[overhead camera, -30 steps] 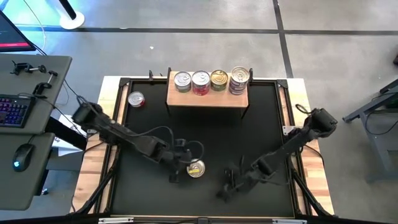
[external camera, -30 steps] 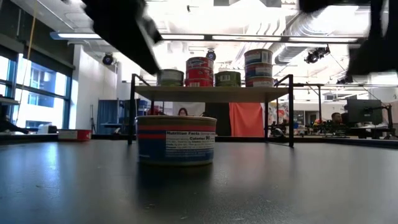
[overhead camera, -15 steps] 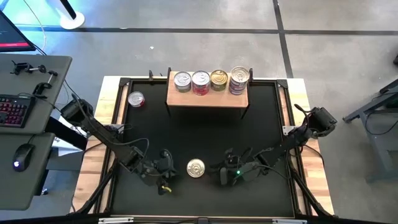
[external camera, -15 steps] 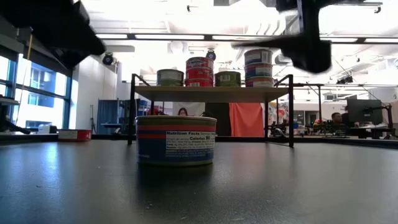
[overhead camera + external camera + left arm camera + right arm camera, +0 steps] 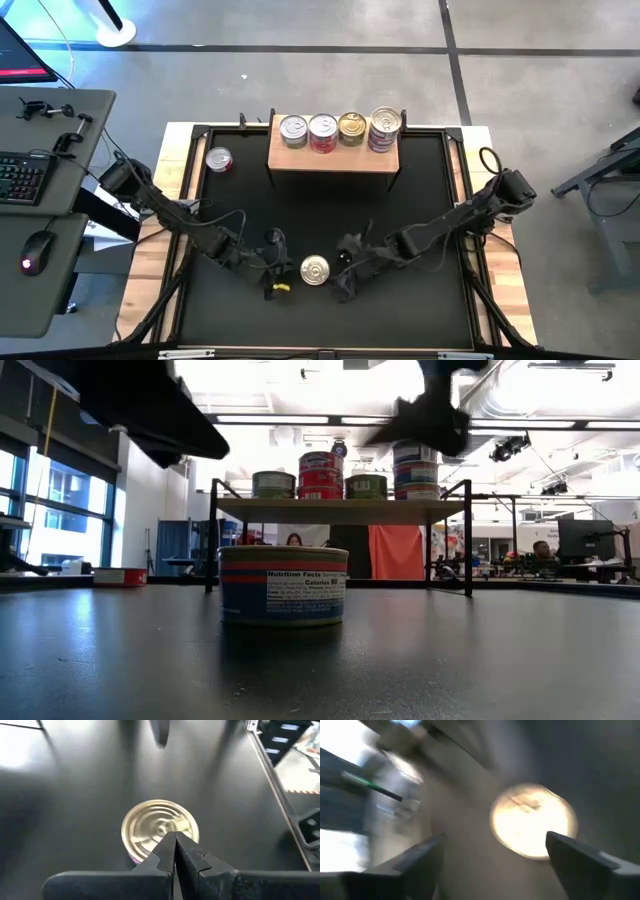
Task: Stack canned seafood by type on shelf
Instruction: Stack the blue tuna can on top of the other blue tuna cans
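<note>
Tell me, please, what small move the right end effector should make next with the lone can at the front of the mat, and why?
Probably ease the right end effector over the can and lower its open fingers around it. They stand wide beside the can, not yet around it; the left end effector is shut, just off the can's other side. The shelf already holds two stacks and two single cans.

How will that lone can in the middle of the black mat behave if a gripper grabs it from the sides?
The can looks like rigid metal, so it probably won't give. It sits flat on the mat and is wider than tall in the low view, so tipping seems unlikely. Its smooth sides may be slippery, and it is probably heavy for its size if full.
</note>
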